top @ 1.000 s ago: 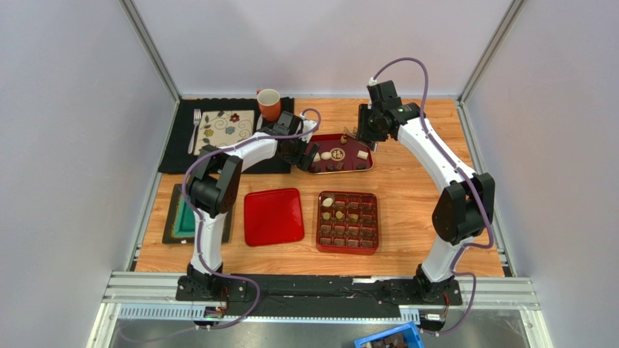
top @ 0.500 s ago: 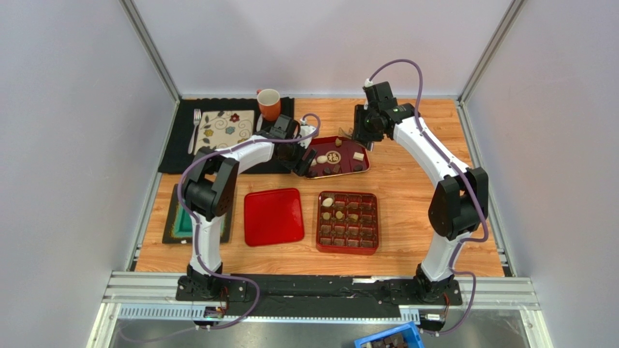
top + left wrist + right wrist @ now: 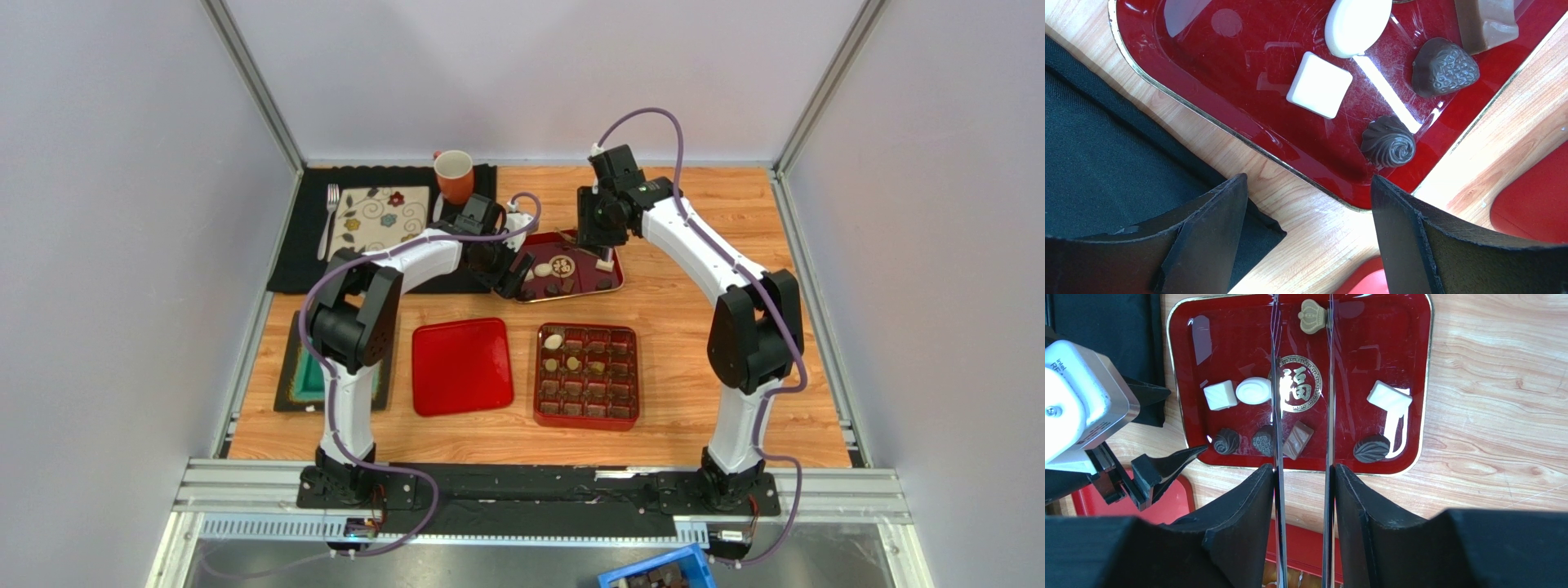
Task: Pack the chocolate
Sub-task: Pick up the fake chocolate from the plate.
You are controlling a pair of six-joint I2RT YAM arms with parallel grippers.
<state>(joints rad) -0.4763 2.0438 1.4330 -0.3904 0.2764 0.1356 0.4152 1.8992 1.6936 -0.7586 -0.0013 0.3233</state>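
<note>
Access around the dark red glossy tray (image 3: 1413, 386) with gold emblem: the left gripper (image 3: 501, 272) crowds its left end, jaws apart over the near-left corner; the right gripper (image 3: 597, 245), gripping thin metal tongs (image 3: 1303, 386), is over its back-right part. Bare wooden tabletop (image 3: 724, 331) lies open rightward.

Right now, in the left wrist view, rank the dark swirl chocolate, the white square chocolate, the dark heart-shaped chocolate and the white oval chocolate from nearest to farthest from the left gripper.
1. dark swirl chocolate, near tray corner, closest to the left gripper.
2. white square chocolate, tray middle.
3. dark heart-shaped chocolate, to the right; close call with the oval.
4. white oval chocolate, top, farthest.
</note>
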